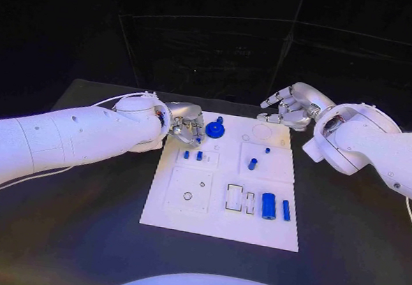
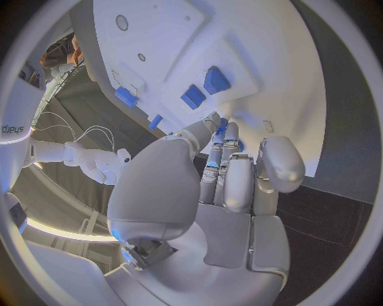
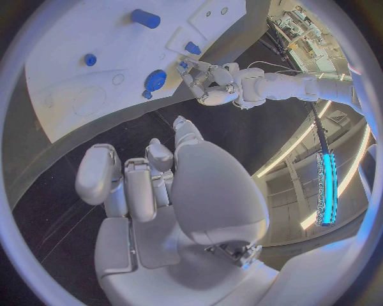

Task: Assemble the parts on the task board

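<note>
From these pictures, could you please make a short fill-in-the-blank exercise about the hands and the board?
1. The task board is a ____ plate lying on the black table.
2. The left hand is over the board's far ____ corner, beside the round blue part.
3. The right hand holds ____; its fingers are apart.
4. The large blue cylinder lies near the board's ____ edge.

Missing words: white; left; nothing; right

I see dim surroundings w/ bluish-violet light from overhead; task board (image 1: 219, 221) glares white, black table (image 1: 352, 273) soaks up shadows. Wrist views are fisheye, edges bent & dark-framed, ceiling light strip (image 3: 325, 188) blown out.
</note>
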{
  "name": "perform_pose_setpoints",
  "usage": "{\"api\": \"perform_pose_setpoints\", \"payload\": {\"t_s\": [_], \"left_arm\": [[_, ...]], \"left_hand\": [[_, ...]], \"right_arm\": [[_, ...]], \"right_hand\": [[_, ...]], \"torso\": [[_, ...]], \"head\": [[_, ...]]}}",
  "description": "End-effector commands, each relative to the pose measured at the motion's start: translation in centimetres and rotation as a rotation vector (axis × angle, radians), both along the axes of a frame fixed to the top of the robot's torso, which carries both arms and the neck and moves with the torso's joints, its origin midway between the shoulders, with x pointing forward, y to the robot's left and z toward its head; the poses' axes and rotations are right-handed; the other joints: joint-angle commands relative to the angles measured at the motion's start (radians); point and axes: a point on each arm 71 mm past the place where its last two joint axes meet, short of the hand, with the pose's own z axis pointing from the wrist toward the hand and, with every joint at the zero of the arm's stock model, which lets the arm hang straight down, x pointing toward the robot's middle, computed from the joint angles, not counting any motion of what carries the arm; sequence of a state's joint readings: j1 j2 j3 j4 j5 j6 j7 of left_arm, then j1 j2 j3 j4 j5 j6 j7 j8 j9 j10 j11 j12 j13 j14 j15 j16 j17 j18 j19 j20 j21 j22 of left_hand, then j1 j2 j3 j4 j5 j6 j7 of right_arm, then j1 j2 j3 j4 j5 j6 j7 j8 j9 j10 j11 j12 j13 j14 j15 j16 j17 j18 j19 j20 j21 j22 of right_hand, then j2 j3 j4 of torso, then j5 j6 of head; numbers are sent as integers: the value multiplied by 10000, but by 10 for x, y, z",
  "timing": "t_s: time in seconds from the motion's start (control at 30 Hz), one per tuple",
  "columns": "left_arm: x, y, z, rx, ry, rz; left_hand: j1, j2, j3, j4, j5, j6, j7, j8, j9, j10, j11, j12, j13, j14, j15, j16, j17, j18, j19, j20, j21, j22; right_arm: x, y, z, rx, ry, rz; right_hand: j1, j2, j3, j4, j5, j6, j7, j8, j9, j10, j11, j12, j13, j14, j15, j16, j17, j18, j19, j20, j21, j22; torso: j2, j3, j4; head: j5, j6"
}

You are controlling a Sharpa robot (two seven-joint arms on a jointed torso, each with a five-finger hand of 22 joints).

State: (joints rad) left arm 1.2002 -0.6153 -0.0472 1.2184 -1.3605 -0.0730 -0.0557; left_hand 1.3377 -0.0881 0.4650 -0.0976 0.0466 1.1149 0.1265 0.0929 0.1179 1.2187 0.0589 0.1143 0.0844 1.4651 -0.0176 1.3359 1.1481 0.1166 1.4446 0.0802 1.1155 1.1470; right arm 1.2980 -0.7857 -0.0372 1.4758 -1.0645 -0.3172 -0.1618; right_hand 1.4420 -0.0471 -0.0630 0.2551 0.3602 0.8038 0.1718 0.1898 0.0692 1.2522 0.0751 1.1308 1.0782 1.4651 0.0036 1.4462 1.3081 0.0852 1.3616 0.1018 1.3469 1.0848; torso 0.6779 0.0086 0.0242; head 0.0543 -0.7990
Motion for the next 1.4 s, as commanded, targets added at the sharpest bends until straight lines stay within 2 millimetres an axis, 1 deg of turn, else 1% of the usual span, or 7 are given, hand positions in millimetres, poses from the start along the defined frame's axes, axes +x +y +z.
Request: {"api": "perform_pose_setpoints", "payload": {"t_s": [0.03,0.23,0.47,0.77,1.13,1.3,1.4], "left_arm": [[-1,-3,1,-65,-47,-143],[-1,-2,-1,80,124,-74],[-1,-1,-5,459,531,112],[-1,-1,-6,509,568,155],[-1,0,-6,509,566,154],[0,2,-6,571,588,274],[1,5,-5,490,423,398]], "left_hand": [[-56,4,-73,-5,15,44,7,-20,-3,66,32,-24,13,244,-38,17,-9,-150,-23,-23,53,14],[-75,-23,-96,-6,14,34,7,-31,-10,58,35,-34,15,243,-42,21,-8,-150,-24,-26,53,17],[-316,-249,-334,73,14,-413,140,-286,-156,-289,170,-216,-28,217,46,3,-75,-154,-53,16,-12,-23],[-302,-248,-394,79,14,-549,208,-292,-227,-515,251,-311,-47,187,117,-15,-135,-150,-85,70,-68,-55],[-291,-295,-516,86,13,-1193,278,-329,-450,-810,316,-395,-58,177,173,16,-150,-136,-97,140,-100,-61],[-275,-315,-632,92,12,-1661,326,-326,-542,-1253,380,-506,-127,171,214,-9,-243,-79,-147,181,-362,-290],[-246,-270,-696,101,12,-1809,348,-309,-539,-1499,418,-516,-162,162,242,-35,-309,-77,-138,206,-391,-309]], "right_arm": [[0,2,1,6,-59,108],[0,2,1,5,-58,108],[0,2,1,5,-58,109],[0,2,1,4,-57,107],[1,1,1,2,-67,78],[1,0,1,-5,-65,49],[2,-1,1,-15,-63,14]], "right_hand": [[7,56,-63,-11,57,-43,-43,36,-7,2,9,35,14,563,-75,-68,397,69,-24,-13,-40,-1],[7,56,-63,-11,57,-43,-43,36,-7,2,9,35,14,563,-75,-68,397,69,-24,-13,-40,-1],[7,56,-63,-11,57,-43,-43,36,-7,2,9,35,14,563,-75,-68,397,69,-24,-13,-40,-1],[7,56,-63,-11,57,-43,-43,36,-7,2,9,35,14,563,-75,-68,397,69,-24,-13,-40,-1],[17,61,-76,-11,56,-45,-43,41,-8,-15,9,17,-11,558,-75,-83,375,72,-31,-14,-49,-19],[24,64,-77,-12,63,-46,-43,42,-8,-31,9,-4,-35,556,-76,-87,369,74,-37,-14,-56,-33],[42,74,-79,-16,94,-50,-43,44,-9,-55,8,-30,-64,554,-77,-93,362,77,-46,-14,-65,-51]], "torso": [[-1,2,0],[0,0,-2],[3,0,2],[-3,0,0],[-5,-1,7],[-5,4,1],[-8,-3,5]], "head": [[-10,1],[-10,0],[-23,-11],[-21,-24],[-63,-20],[-60,6],[-60,20]]}}
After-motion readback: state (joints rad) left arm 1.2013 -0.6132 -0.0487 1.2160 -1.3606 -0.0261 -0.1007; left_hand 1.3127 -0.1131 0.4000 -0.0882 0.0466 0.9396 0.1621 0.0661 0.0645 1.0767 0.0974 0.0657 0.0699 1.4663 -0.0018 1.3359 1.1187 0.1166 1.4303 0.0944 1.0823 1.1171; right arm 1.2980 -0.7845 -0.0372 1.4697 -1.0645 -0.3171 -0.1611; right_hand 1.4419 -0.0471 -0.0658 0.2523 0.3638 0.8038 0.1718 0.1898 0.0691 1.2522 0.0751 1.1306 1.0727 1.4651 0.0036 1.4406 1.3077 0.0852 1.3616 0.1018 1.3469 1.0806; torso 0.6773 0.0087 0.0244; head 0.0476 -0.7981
